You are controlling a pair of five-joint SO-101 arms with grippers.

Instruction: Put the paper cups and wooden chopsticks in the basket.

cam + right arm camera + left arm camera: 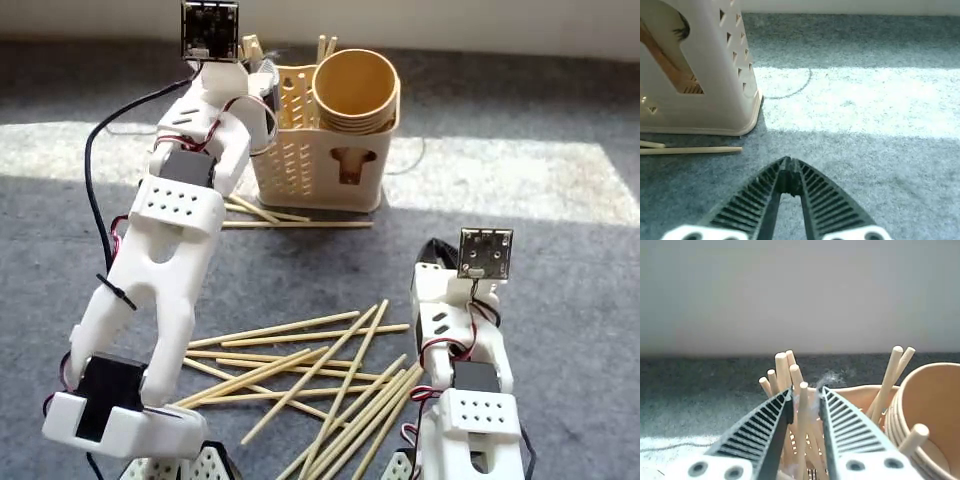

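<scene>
Bright sunlit band, dim shadow elsewhere

A grey carpet (560,300), crossed by a sunlit band (520,180), runs back to a pale wall (800,290).

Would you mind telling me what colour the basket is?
The basket is cream, with rows of small cut-out slots in its walls; the high view shows it best.

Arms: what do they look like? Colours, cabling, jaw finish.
The left arm and right arm have white shells with black motor blocks and perforated panels. Black and red cables run alongside. The left gripper and right gripper have ribbed black fingers.
</scene>
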